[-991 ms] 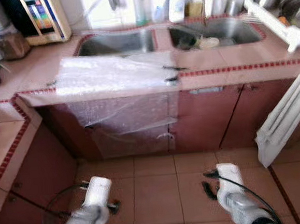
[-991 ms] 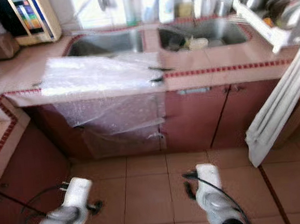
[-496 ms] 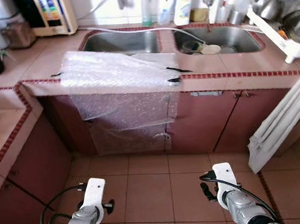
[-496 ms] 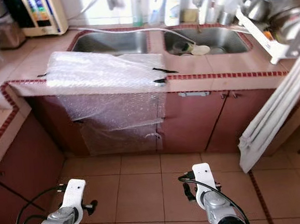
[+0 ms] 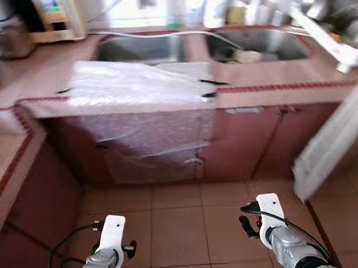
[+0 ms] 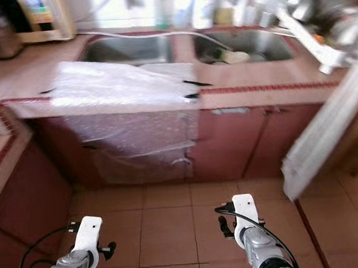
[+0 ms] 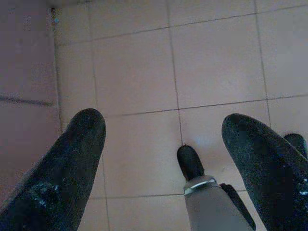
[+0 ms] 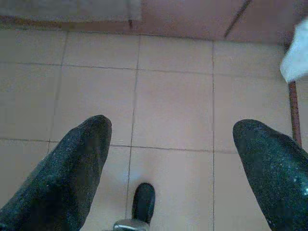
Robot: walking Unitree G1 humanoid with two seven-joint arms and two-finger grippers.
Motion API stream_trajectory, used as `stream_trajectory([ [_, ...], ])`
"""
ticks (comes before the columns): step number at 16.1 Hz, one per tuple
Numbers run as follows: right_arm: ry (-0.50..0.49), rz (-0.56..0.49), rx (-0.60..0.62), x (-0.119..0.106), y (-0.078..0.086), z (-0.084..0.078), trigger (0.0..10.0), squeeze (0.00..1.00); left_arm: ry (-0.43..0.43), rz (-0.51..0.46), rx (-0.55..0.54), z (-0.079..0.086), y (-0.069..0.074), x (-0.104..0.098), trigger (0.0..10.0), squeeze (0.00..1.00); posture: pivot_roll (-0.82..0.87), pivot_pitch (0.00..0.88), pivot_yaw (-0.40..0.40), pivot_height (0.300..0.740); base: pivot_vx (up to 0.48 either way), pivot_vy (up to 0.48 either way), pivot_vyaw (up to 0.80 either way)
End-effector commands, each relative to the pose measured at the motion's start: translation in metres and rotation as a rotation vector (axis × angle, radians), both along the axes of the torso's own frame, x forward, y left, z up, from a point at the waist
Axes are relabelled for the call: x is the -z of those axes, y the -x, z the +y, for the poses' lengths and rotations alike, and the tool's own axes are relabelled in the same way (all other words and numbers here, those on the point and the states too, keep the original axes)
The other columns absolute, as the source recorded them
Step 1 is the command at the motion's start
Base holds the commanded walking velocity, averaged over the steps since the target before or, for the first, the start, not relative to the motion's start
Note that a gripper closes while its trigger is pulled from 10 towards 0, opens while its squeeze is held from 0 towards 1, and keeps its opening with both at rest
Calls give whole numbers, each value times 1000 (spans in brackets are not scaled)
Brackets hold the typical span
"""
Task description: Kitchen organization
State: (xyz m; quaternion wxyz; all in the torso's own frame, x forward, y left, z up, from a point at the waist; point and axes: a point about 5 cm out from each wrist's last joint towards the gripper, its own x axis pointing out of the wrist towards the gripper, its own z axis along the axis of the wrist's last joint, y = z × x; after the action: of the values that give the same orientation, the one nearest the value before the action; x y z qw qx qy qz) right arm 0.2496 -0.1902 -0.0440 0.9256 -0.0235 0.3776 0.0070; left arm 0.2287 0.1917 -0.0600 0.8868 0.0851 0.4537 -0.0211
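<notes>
Head views, blurred. The robot stood facing a pink-tiled counter (image 5: 268, 80) with a red-dotted edge. A double steel sink (image 5: 141, 50) was set into it; a pale bowl-like item (image 5: 247, 56) lay in the right-hand basin, and a thin white hose (image 5: 159, 34) ran across behind the basins. Bottles (image 5: 178, 3) stood along the back, too smeared to identify. A sheet of bubble wrap (image 5: 141, 87) covered the counter in front of the left basin and hung down over the cabinet door (image 5: 155, 148) below, with dark tape strips at its right edge. To the right, a white dish rack (image 5: 339, 47) sat on the counter, and a long white cloth hung in front of the cabinets, its lower end above the floor tiles (image 5: 180, 224). Both arms hung low over the floor, well short of the counter.

Left wrist view. The left gripper (image 7: 163, 144) pointed down at the bare tiles, its fingers (image 7: 72, 163) spread wide and empty. Part of the gripper itself (image 7: 190, 161) showed between them.

Right wrist view. The right gripper (image 8: 171, 144) also hung over the tiles, fingers (image 8: 72, 159) held far apart, nothing between them. The cabinet base ran across beyond, and a corner of the white cloth (image 8: 298, 53) was near one finger.
</notes>
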Motion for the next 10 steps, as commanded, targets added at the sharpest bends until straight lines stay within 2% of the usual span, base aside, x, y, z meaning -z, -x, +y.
stream_trajectory([
  [1, 1, 9, 24, 1, 2, -4, 10000, 0, 5, 8, 8, -1, 0, 0, 10000, 0, -126, 29, 5, 740, 0, 0, -781],
  [10, 4, 10, 13, 0, 0, -3, 10000, 0, 14, 19, 3, -1, 1, 1, 10000, 0, -125, 22, 7, 740, 0, 0, -781],
])
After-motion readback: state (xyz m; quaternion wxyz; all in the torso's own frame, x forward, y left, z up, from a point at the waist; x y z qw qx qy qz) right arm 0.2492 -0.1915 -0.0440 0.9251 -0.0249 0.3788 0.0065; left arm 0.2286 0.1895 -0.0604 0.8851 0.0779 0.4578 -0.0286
